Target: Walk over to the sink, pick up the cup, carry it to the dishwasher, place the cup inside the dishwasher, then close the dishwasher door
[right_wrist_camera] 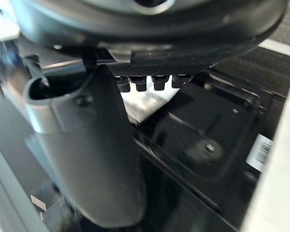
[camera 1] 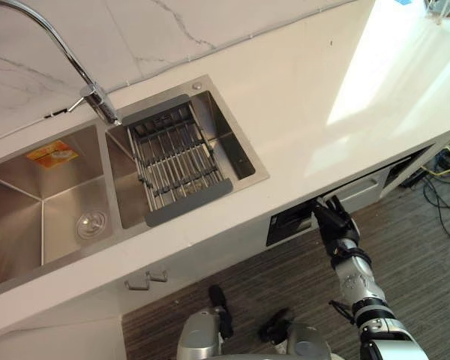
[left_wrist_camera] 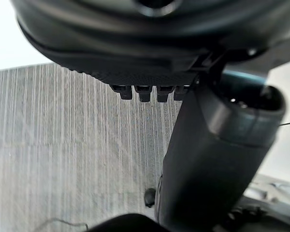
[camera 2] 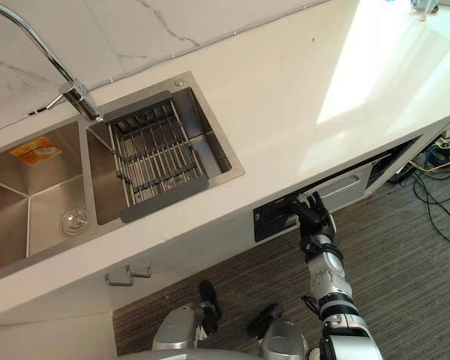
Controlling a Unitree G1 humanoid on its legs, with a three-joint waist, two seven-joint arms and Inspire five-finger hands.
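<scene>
The dishwasher (camera 1: 289, 223) shows as a dark glossy strip just under the front edge of the white counter (camera 1: 307, 97). My right hand (camera 1: 334, 221) is up against that strip from the floor side, open, with nothing in it. The right wrist view shows its thumb (right_wrist_camera: 82, 145) over the dark dishwasher panel (right_wrist_camera: 203, 140), which bears a barcode label. My left hand (left_wrist_camera: 150, 43) hangs over the striped floor, open and holding nothing. The steel double sink (camera 1: 60, 187) lies at the left of the counter, with a wire drainer rack (camera 1: 176, 161) across its right basin.
A curved chrome tap (camera 1: 67, 52) rises behind the sink. Below the sink is a white cabinet with a metal handle (camera 1: 146, 281). A silver front with a bar handle (camera 1: 360, 191) sits right of the dark strip. Loose wires (camera 1: 446, 180) lie on the floor far right.
</scene>
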